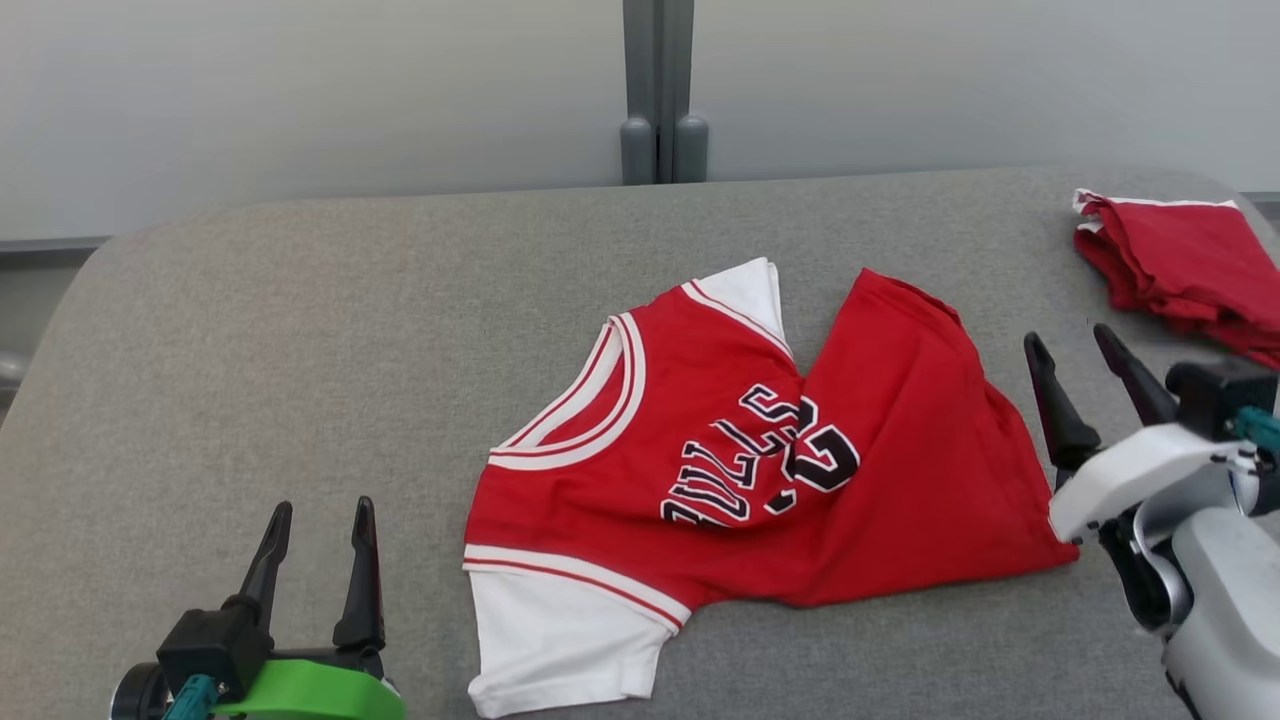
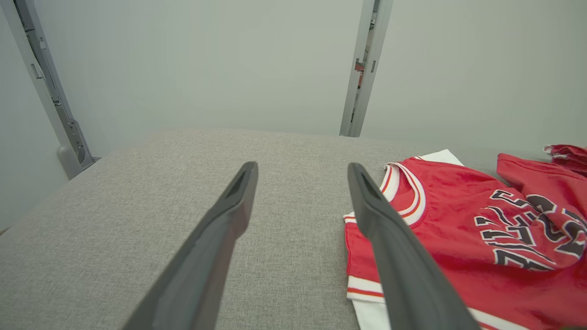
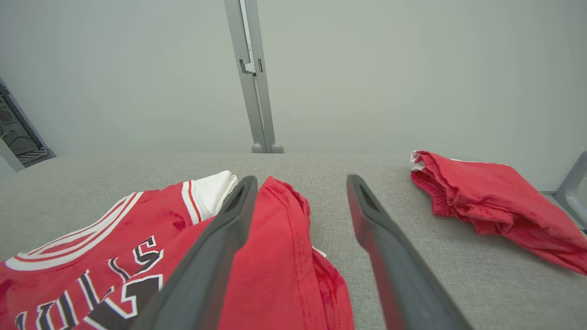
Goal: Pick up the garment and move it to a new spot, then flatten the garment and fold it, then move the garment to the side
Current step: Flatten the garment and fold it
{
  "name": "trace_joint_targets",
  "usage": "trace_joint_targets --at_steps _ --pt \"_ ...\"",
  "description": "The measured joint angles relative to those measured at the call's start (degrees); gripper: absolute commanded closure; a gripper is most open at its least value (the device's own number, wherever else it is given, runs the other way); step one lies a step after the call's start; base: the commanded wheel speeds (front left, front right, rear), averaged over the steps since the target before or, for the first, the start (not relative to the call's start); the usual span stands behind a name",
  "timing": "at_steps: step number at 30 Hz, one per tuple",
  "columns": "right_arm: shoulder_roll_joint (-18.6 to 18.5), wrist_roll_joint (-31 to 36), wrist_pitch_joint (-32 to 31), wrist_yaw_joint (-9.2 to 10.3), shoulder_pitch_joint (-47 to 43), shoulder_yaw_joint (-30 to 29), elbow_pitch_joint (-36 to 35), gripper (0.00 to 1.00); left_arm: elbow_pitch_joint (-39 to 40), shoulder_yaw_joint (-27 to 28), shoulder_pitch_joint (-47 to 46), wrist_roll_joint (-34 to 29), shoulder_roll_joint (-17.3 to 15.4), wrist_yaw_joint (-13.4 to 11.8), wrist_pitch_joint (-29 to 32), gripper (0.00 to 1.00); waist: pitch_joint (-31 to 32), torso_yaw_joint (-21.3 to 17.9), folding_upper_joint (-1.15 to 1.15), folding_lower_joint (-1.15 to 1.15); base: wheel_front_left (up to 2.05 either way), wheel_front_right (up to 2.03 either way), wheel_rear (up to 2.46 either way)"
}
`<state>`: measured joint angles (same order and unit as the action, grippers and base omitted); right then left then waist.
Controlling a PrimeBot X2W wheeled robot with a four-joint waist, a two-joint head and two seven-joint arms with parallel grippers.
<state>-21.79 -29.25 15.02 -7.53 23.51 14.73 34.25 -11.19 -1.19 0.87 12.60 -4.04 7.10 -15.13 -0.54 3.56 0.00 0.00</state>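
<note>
Near the counter's (image 1: pixel 300 330) front-left corner the left gripper (image 1: pixel 323 505) has its fingers spread and empty. By the right edge the right gripper (image 1: pixel 1068 335) is likewise released, just beside the jersey (image 1: pixel 760 470). The jersey lies mid-counter, rumpled, one side flopped over. Flattening, folding and moving aside seem left. Another red garment (image 1: pixel 1180 260) sits at the far-right corner.

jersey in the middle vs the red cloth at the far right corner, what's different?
The jersey lies mostly spread out, one end flopped over crooked; the red cloth is bunched into a compact pile. The jersey has white sleeves, striped trim and black lettering; the red cloth is plain with a thin white edge. Both are red and lie on the gray pad.
</note>
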Motion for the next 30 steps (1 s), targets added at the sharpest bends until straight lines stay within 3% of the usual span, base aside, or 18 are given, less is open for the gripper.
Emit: trace_joint_targets --at_steps 15,30 --pt "7.5 8.3 0.0 0.0 -24.7 -12.0 -24.7 0.0 0.2 0.1 1.8 -0.1 -0.6 0.0 0.0 0.0 3.1 -2.3 0.0 0.0 0.0 0.0 0.0" --pt "10.8 11.9 -1.8 0.01 -29.2 -13.2 -29.3 0.0 -0.2 -0.5 2.3 0.0 -1.4 0.0 0.0 0.0 3.0 -1.6 0.0 0.0 0.0 0.0 0.0"
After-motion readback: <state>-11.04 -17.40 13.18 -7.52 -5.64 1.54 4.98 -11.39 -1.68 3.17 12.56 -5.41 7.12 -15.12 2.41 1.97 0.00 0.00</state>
